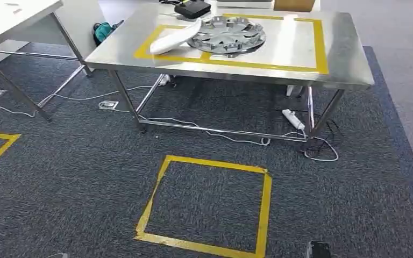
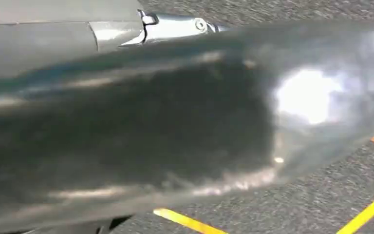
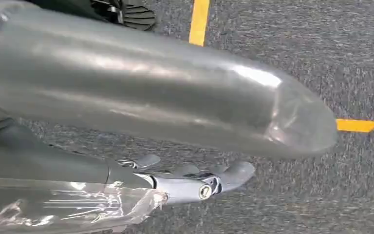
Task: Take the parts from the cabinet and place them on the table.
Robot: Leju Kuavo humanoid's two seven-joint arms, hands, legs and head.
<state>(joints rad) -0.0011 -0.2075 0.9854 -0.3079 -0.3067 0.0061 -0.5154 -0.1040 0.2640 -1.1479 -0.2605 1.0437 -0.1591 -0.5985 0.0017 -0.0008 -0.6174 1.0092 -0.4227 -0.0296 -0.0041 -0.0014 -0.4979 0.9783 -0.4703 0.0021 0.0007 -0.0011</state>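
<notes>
Steel tabletop (image 1: pixel 337 48), marked with a yellow tape frame (image 1: pixel 319 45), carries the parts: a silver wheel cover (image 1: pixel 230 35) lying flat inside the frame, and a white curved panel (image 1: pixel 175 37) leaning against its left rim. A black box (image 1: pixel 192 7) sits at the far edge. Cables (image 1: pixel 220 134) trail over the dark carpet under the table, and a yellow tape square (image 1: pixel 207 204) marks the near floor. The left hand (image 2: pixel 175 24) is mostly hidden, so I cannot tell its state. The right hand (image 3: pixel 199 180) hangs over the carpet, fingers loosely spread, holding nothing.
</notes>
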